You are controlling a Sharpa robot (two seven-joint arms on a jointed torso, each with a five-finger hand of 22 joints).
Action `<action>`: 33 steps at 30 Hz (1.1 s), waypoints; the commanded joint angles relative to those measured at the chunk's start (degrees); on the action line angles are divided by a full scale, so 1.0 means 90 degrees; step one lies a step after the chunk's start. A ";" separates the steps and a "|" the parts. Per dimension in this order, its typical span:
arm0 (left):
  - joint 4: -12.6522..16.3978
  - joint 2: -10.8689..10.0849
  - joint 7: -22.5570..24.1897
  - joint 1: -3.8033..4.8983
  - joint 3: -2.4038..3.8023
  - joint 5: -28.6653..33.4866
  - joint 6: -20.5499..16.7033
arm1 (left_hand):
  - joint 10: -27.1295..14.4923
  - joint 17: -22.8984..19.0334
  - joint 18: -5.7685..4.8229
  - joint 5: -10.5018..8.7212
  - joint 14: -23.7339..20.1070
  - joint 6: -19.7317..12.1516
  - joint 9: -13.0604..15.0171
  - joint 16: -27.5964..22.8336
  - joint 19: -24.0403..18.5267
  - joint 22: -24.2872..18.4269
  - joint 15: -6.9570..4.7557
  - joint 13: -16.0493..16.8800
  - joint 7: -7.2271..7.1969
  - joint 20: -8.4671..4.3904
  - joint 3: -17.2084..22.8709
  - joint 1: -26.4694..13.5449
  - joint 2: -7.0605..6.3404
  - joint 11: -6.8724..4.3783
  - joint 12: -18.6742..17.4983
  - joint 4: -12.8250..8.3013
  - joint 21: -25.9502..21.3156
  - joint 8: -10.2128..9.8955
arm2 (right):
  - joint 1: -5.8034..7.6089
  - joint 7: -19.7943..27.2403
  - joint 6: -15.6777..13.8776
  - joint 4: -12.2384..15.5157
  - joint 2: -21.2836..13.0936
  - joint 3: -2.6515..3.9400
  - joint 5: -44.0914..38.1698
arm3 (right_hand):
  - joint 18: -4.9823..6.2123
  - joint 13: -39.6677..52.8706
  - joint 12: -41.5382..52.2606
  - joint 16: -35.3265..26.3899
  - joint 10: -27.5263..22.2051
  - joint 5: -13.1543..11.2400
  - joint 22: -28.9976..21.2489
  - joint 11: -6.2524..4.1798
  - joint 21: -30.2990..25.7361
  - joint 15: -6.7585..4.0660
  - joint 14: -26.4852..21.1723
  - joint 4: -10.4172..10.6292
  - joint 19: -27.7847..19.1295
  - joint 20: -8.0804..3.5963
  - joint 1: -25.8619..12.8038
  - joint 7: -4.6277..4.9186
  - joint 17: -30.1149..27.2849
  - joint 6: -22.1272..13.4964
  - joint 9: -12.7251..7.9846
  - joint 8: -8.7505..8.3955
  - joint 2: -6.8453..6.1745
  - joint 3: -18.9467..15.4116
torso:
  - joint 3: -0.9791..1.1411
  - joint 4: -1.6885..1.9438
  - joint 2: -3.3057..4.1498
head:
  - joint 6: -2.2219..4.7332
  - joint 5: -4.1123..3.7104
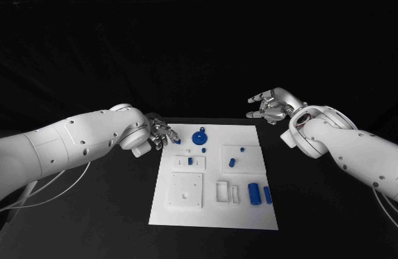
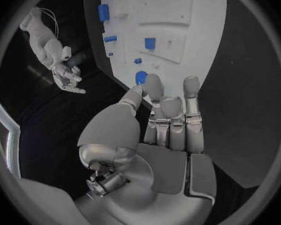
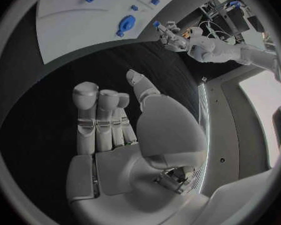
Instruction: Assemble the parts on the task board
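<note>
The white task board (image 1: pixel 249 135) lies mid-table. On it are a round blue part (image 1: pixel 199 137), small blue pegs (image 1: pixel 232 162) and two blue cylinders (image 1: pixel 253 194) near its right edge. My left hand (image 1: pixel 161 133) hovers at the board's far left corner and pinches a small blue part (image 2: pixel 141 77) between thumb and a fingertip; the right wrist view shows this blue part (image 3: pixel 157 23) at the left hand's (image 3: pixel 172 35) fingertips. My right hand (image 1: pixel 270 106) is raised beyond the far right corner, fingers apart and holding nothing. The right hand (image 2: pixel 68 77) is also visible from the left wrist.
A white square block (image 1: pixel 187 190) and white upright frames (image 1: pixel 222 191) sit on the board's near half. Black table (image 1: pixel 91 224) surrounds the board on all sides.
</note>
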 commanded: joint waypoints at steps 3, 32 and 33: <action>0.0383 -0.0121 -0.0154 0.0005 -0.0095 -0.0130 -0.0397 | 0.0200 0.0035 0.0047 0.0096 0.0057 0.0717 0.0065 -0.0021 0.0043 0.0017 -0.0011 0.0013 -0.0520 -0.0013 0.0335 -0.0069 -0.0029 -0.0150 0.0038 -0.0296 0.0016 0.0011 | -0.0008 0.0047 0.0044 -0.0023 -0.0003 0.0004 0.0016 | 0.0114 0.0007 0.0019 -0.0041 0.0003 0.0024 0.0540 -0.0007 -0.0016 -0.0029 0.0024 -0.0014 0.0329 0.0014 -0.0028 -0.0007 0.0005 -0.0004 -0.0006 -0.0033 -0.0021 0.0018 | -0.0007 0.0024 -0.0034 | -0.0041 0.0011; 0.1065 -0.0175 -0.0369 -0.0160 -0.0459 -0.1186 -0.0908 | 0.0199 0.0265 0.0052 0.0182 0.0134 0.0875 0.0363 0.0023 0.0092 0.0064 -0.0038 0.0039 -0.0587 -0.0026 0.0416 -0.0155 -0.0086 -0.0196 0.0139 -0.0264 0.0038 0.0016 | -0.0019 0.0042 0.0055 -0.0031 -0.0017 0.0004 0.0018 | 0.0114 0.0007 0.0019 -0.0041 0.0003 0.0024 0.0540 -0.0007 -0.0016 -0.0029 0.0024 -0.0014 0.0329 0.0014 -0.0028 -0.0007 0.0005 -0.0004 -0.0006 -0.0033 -0.0021 0.0018 | 0.0005 0.0011 -0.0009 | -0.0102 0.0043; 0.1067 -0.0171 -0.0373 -0.0166 -0.0460 -0.1190 -0.0901 | 0.0199 0.0265 0.0052 0.0182 0.0134 0.0875 0.0363 0.0023 0.0092 0.0064 -0.0038 0.0039 -0.0587 -0.0026 0.0416 -0.0155 -0.0086 -0.0196 0.0139 -0.0264 0.0038 0.0016 | -0.0019 0.0042 0.0056 -0.0031 -0.0016 0.0004 0.0018 | 0.0114 0.0007 0.0019 -0.0041 0.0003 0.0024 0.0540 -0.0007 -0.0016 -0.0029 0.0024 -0.0014 0.0329 0.0014 -0.0028 -0.0007 0.0005 -0.0004 -0.0006 -0.0033 -0.0021 0.0018 | 0.0004 0.0009 -0.0008 | -0.0106 0.0043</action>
